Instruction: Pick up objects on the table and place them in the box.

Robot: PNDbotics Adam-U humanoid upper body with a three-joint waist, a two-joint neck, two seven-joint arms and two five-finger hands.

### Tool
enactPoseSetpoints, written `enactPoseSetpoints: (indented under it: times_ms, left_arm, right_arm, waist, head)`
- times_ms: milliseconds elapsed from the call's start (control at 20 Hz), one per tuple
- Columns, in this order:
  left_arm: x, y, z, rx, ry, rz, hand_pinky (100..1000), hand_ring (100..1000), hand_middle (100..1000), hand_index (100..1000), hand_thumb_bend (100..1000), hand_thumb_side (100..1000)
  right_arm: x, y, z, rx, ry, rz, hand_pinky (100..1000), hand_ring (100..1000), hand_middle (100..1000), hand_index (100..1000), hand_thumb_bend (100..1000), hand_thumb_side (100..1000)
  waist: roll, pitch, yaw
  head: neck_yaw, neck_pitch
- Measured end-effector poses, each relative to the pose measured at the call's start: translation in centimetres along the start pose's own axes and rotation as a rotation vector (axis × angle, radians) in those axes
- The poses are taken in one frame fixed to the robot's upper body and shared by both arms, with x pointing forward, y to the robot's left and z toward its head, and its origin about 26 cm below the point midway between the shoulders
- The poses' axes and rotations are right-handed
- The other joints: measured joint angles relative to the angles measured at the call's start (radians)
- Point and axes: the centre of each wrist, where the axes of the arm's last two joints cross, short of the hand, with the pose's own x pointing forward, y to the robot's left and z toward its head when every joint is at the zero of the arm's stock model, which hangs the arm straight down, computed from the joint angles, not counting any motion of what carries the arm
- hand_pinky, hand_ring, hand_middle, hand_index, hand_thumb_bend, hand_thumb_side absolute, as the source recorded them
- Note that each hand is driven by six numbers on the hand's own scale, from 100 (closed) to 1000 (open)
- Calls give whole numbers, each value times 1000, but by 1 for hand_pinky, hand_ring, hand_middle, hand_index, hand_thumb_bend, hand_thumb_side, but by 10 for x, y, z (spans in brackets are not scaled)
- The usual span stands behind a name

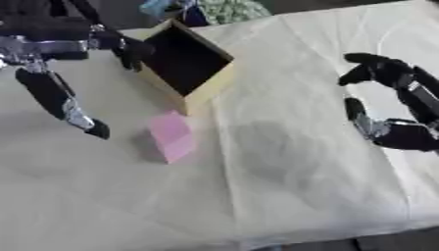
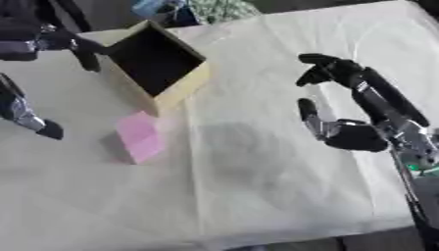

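Note:
A pink block [image 1: 172, 136] lies on the cream cloth just in front of the box's near corner. The box [image 1: 184, 61] is tan cardboard with a dark inside, open at the top, and I see nothing in it. My left hand [image 1: 53, 73] is at the upper left, beside the box's left wall, fingers spread and holding nothing; one finger hangs down left of the pink block. My right hand [image 2: 352, 105] hovers over the cloth at the right, well away from the block, fingers and thumb apart and empty.
The cream cloth [image 1: 283, 186] covers the whole table, with wrinkles and a soft shadow in the middle. Beyond the far edge sit a blue thing and a green patterned thing [image 1: 225, 10]. The table's front edge runs along the bottom right.

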Motion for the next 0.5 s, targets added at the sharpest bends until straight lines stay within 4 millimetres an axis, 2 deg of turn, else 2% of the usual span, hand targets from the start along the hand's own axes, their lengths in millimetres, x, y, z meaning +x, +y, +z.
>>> enactPoseSetpoints:
  times_ms: [50,500]
  left_arm:
    - [-1,-1,0,0,1,-3,814,746,710,1000,731,217]
    - [2,-1,-13,9,-31,-48,843,797,741,1000,729,121]
  right_arm:
    - [0,0,0,0,0,0,778,756,648,937,100,339]
    - [0,0,0,-1,0,0,778,757,648,938,100,336]
  waist:
    - [0,0,0]
    - [3,0,-3]
  head:
    - [0,0]
    - [0,0]
